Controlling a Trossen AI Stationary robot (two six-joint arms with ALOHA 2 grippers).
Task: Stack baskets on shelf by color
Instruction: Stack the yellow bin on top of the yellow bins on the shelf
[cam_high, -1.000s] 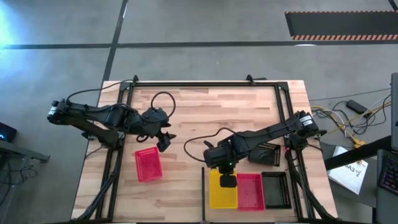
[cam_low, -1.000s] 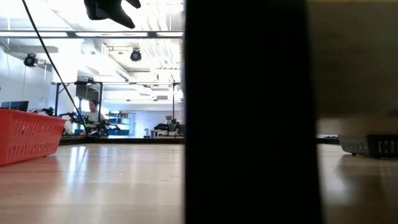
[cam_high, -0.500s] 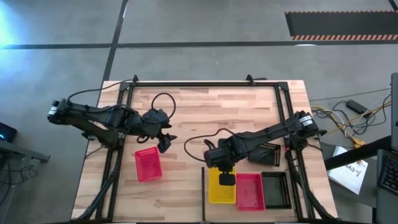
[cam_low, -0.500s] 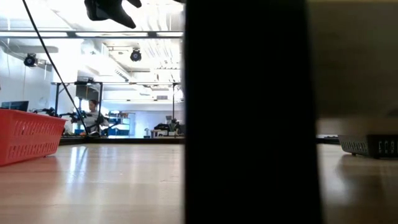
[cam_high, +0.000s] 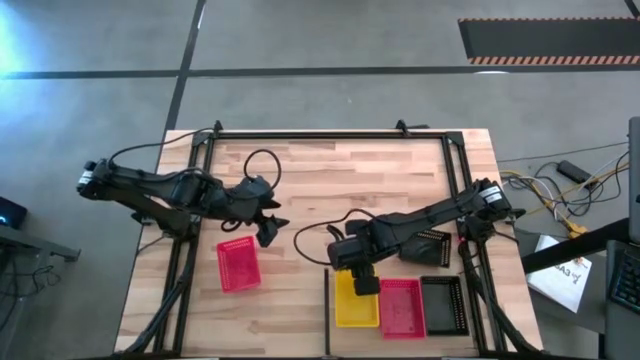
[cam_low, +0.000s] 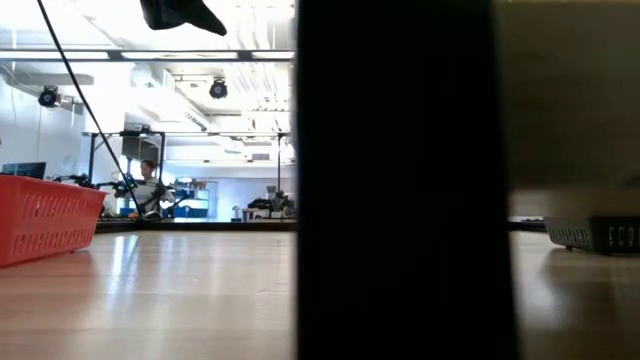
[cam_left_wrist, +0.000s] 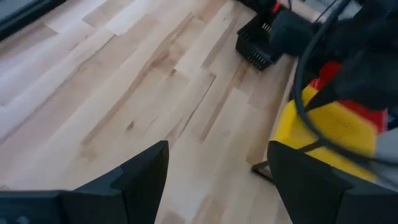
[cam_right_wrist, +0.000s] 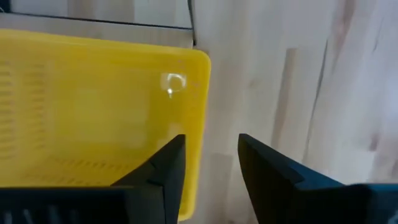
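from above, the right claw (cam_high: 366, 287) sits over the top edge of the yellow basket (cam_high: 356, 305), low in the middle. a pink basket (cam_high: 402, 306) and a black basket (cam_high: 441, 304) stand beside it on the shelf (cam_high: 385, 340). another pink basket (cam_high: 238, 265) lies alone at lower left, near the left claw (cam_high: 268, 230).

in the low view a dark post hides the middle of the bench (cam_low: 200, 300).

the left wrist view shows its fingers (cam_left_wrist: 140, 174) wide apart, holding nothing.

the right wrist view shows its fingers (cam_right_wrist: 163, 163) apart, one on each side of the basket wall. it should go down and close on the wall to move the basket.
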